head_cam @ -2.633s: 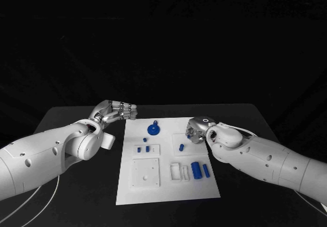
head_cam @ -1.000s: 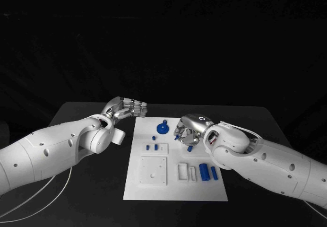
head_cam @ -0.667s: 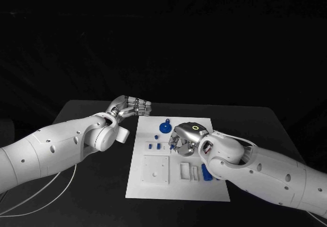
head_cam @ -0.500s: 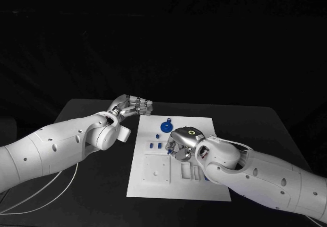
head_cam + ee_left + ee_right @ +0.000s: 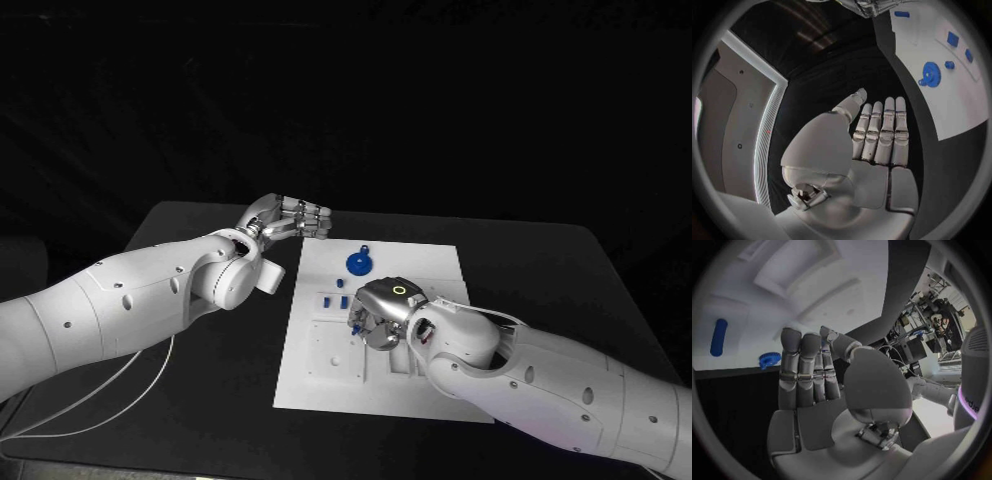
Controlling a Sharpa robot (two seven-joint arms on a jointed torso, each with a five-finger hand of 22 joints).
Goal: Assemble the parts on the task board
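Note:
The white task board (image 5: 433,262) lies in the middle of the table. A blue gear (image 5: 358,265) lies near its far edge, with a tiny blue peg (image 5: 339,284) and two small blue pieces (image 5: 336,302) below it. My right hand (image 5: 378,318) hovers over the board's middle, and a small blue part (image 5: 351,325) shows at its fingertips, pinched between thumb and finger (image 5: 824,343). The right arm hides the board's right side. My left hand (image 5: 296,218) floats off the board's far left corner, fingers straight and side by side (image 5: 879,135), holding nothing.
A square white plate (image 5: 325,352) sits in the board's near left part. The right wrist view shows a long blue cylinder (image 5: 718,337) and the gear (image 5: 768,360) on the board (image 5: 761,305). Black table (image 5: 188,400) surrounds the board.
My right hand has moved from the board's right side toward its middle, carrying the small blue part, and its arm now covers the blue cylinders. The left hand has stayed put.

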